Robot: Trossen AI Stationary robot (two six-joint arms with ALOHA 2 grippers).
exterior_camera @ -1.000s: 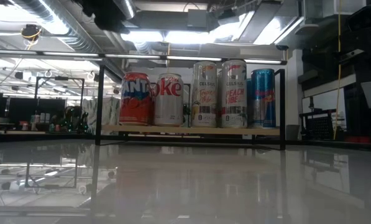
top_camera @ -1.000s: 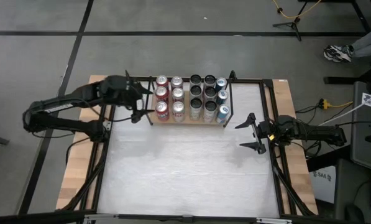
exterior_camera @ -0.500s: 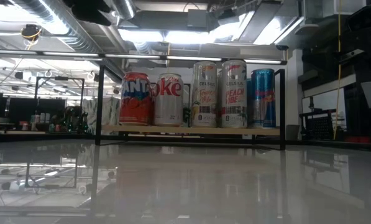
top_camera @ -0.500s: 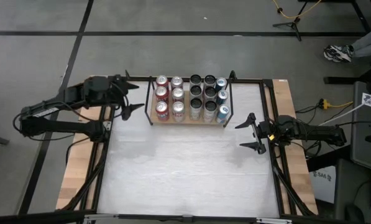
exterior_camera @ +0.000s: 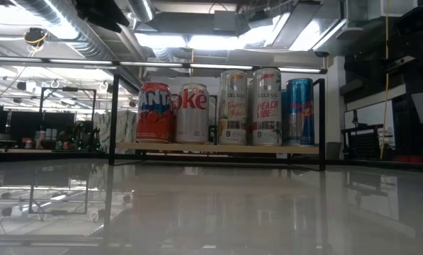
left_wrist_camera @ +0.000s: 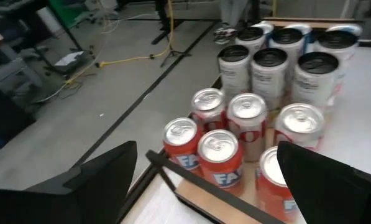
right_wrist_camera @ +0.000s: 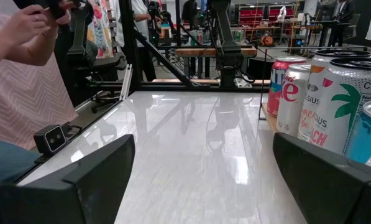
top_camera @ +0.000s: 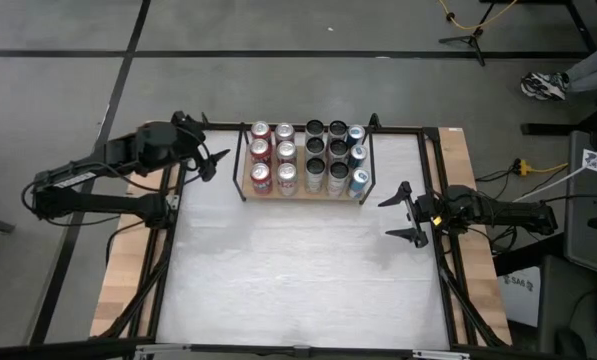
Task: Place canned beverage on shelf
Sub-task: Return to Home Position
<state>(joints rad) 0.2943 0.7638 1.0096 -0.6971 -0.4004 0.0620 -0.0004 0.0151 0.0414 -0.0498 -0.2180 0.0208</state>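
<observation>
By my reading, the stocking was done. The shelf (top_camera: 304,196) sat at the upper middle of the high view, at the far edge of the tabletop (top_camera: 298,285), and it was full. There were five columns of three, as far as I could count from above: red cans (top_camera: 261,160) at its left end, then silver cans (top_camera: 286,158), two columns of dark-topped cans (top_camera: 314,152), and blue cans (top_camera: 358,158) at its right end. In the low view the front row stood upright and side by side on the board, with none leaning. The rows behind were hidden there, so I relied on the overhead picture for those.

I saw no can anywhere off the shelf, neither on the white surface nor in either arm's grip.

The left end effector (top_camera: 208,150) hung in the upper left of the high view, just beside the shelf's left end and touching nothing. Its fingers were spread and empty; its wrist camera looked between them onto the red cans. The right end effector (top_camera: 408,214) waited at the right edge of the frame, well apart from the shelf, also spread wide and holding nothing.

What I judged to be left was housekeeping only: drawing the left arm clear of the shelf's upright and parking it without clipping a can.
</observation>
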